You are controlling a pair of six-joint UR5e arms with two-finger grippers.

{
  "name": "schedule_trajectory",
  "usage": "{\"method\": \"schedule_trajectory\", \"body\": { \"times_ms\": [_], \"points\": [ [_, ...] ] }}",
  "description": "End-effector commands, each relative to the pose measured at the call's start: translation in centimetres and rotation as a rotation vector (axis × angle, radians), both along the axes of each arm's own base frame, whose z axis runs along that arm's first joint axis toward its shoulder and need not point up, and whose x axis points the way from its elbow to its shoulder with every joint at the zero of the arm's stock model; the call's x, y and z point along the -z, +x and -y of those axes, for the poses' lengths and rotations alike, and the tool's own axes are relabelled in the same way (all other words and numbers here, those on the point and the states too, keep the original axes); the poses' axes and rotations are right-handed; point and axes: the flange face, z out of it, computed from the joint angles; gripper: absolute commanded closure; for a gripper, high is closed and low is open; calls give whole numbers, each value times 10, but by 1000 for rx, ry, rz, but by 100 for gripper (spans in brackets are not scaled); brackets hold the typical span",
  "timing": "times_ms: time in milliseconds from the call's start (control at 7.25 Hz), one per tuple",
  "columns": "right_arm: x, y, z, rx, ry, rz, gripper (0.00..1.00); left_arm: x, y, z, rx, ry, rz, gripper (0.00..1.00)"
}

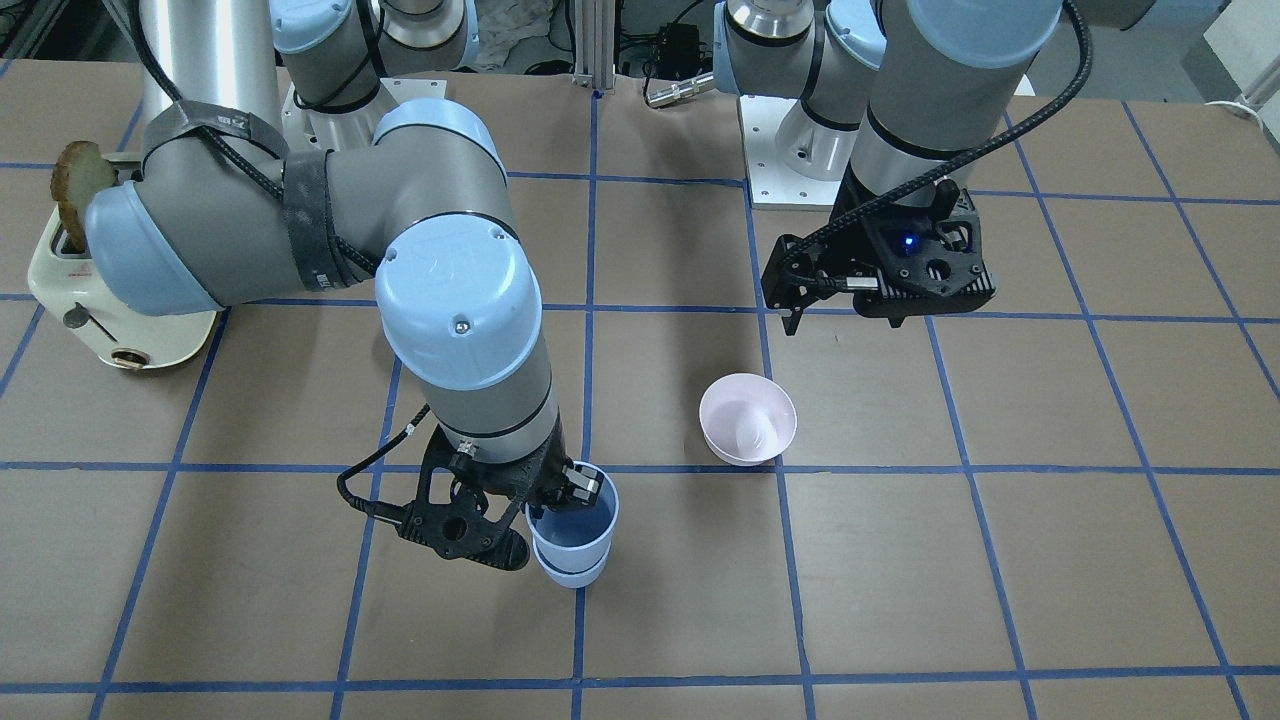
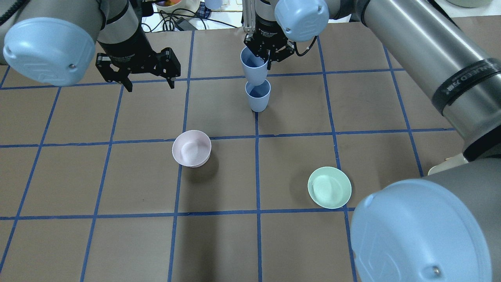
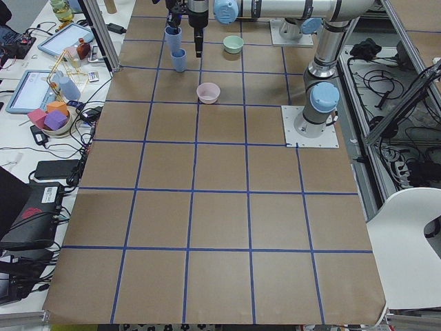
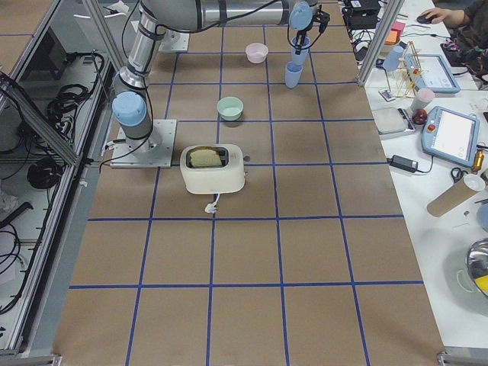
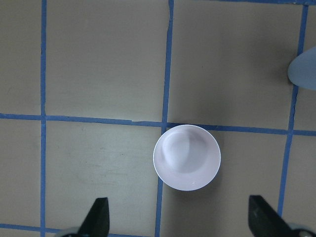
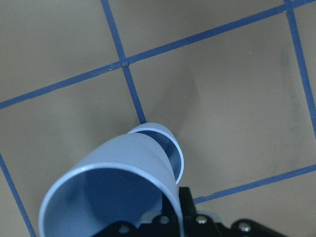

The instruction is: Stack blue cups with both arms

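Note:
One blue cup (image 2: pixel 257 96) stands upright on the table at the far middle. My right gripper (image 2: pixel 261 55) is shut on the rim of the second blue cup (image 2: pixel 253 70) and holds it tilted, with its base at the mouth of the standing cup. In the front view the held cup (image 1: pixel 572 520) sits partly inside the lower one (image 1: pixel 573 574). The right wrist view shows the held cup (image 6: pixel 113 187) over the lower cup's rim (image 6: pixel 170 148). My left gripper (image 2: pixel 149 86) is open and empty, raised off to the left above the pink bowl (image 5: pixel 186 157).
A pale pink bowl (image 2: pixel 191 148) sits left of centre. A mint-green bowl (image 2: pixel 329 187) sits to the right, nearer the robot. A cream toaster (image 1: pixel 100 300) holding toast stands by the right arm's base. Blue tape lines grid the brown table.

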Motion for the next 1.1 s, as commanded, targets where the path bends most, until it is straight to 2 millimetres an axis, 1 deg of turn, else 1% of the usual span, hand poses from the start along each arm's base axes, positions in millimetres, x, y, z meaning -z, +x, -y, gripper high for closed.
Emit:
{"method": "schedule_trajectory", "body": {
  "times_ms": [0, 138, 276, 828, 966],
  "points": [
    [6, 3, 0, 0, 18, -1, 100, 0, 0, 0, 0, 1, 3, 0],
    [11, 3, -1, 0, 27, -5, 100, 0, 0, 0, 0, 1, 3, 0],
    [24, 1, 3, 0, 42, -13, 100, -2, 0, 0, 0, -5, -3, 0],
    [39, 1, 5, -13, 65, -12, 100, -1, 0, 0, -1, -2, -6, 0],
    [49, 3, 7, -13, 79, -9, 96, -1, -1, 0, 0, -2, -6, 0]
  ]
}}
